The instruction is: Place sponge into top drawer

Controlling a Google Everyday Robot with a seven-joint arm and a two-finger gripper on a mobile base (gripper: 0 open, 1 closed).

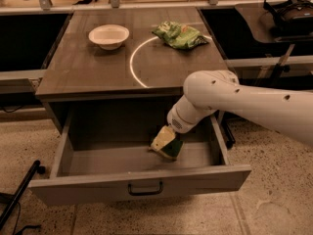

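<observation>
Sponge [165,142] tilts inside the open top drawer [98,184] at the gripper [171,130], whose hold cannot be told.

Matt grey wooden drawer [98,184]; rough-topped foam sponge [166,143] at smooth white claw [172,130] inside it.

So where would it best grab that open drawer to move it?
Probably by the small dark handle centred on the front panel, coming from the front: it stands off the flat face. The pincer is inside the drawer, at the tilted sponge.
</observation>
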